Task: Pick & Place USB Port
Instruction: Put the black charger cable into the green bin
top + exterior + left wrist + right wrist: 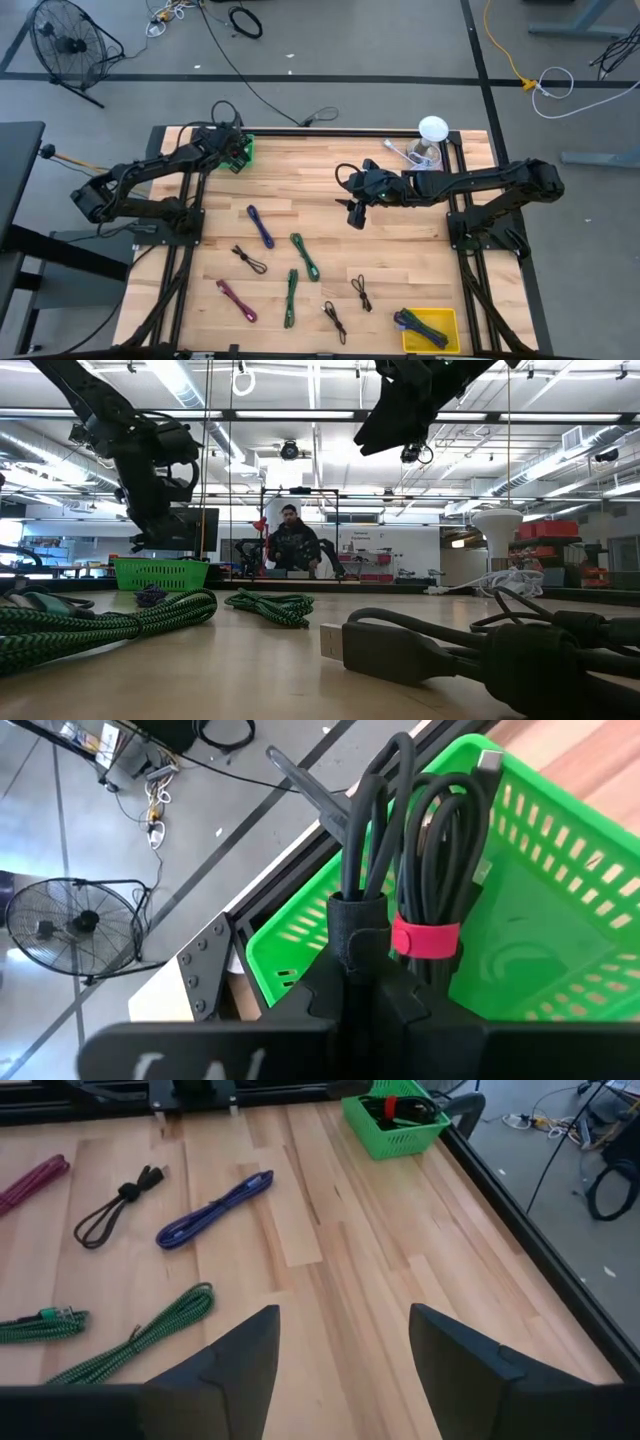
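Note:
A black coiled USB cable [420,840], bound by a black strap, is in my left gripper [365,982], which is shut on it over the green basket [240,150] at the table's far left. The cable and basket also show in the right wrist view [392,1112]. My right gripper [356,214] hangs open and empty above the middle of the table, its fingers wide apart in its wrist view [345,1350]. My left gripper pinches the cable bundle between its two fingers at the bound end, just behind the black strap [357,925]. The bundle runs on forward from the fingers, along them, over the basket's inside. Whether it touches the basket I cannot tell.
Loose cables lie on the wood: a blue one [261,226], two green [305,256] [291,297], a magenta [236,300], three black [249,260] [362,292] [334,321]. A yellow tray [446,318] with cables stands near right. A white lamp-like object [432,130] stands far right.

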